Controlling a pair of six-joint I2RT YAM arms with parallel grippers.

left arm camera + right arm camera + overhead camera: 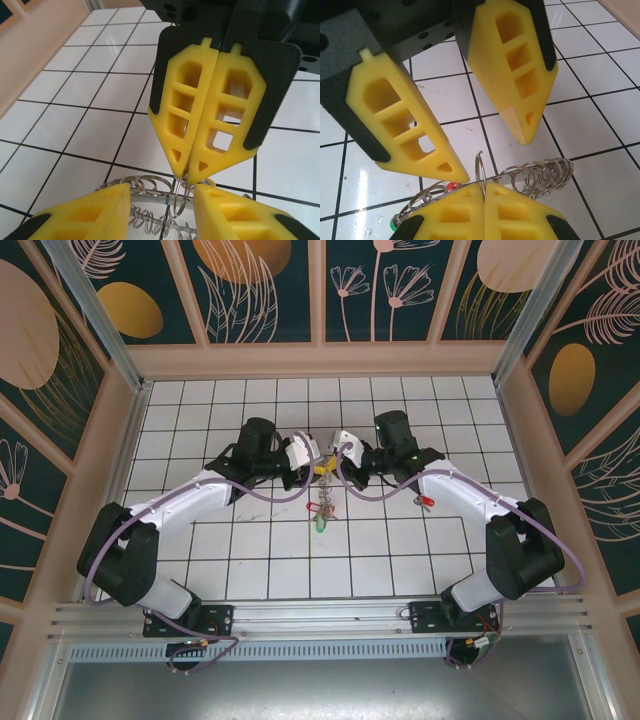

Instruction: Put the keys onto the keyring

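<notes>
Thin silvery coiled-wire keyring (540, 176): pinched at the tips of the right gripper (483, 189), jaws closed on it. Left gripper (161, 191) straddles the coil, jaws apart, gripping nothing. Step, judged: steadying ring for threading. Next: left closes precisely on one loop.

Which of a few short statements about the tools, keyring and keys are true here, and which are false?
1. The right tool is shut on the keyring. True.
2. The left tool is shut too. False: its fingers stand apart.
3. The tools meet near the middle of the table. True.
4. A red key lies in the far left corner. False: it lies beside the right arm.
</notes>
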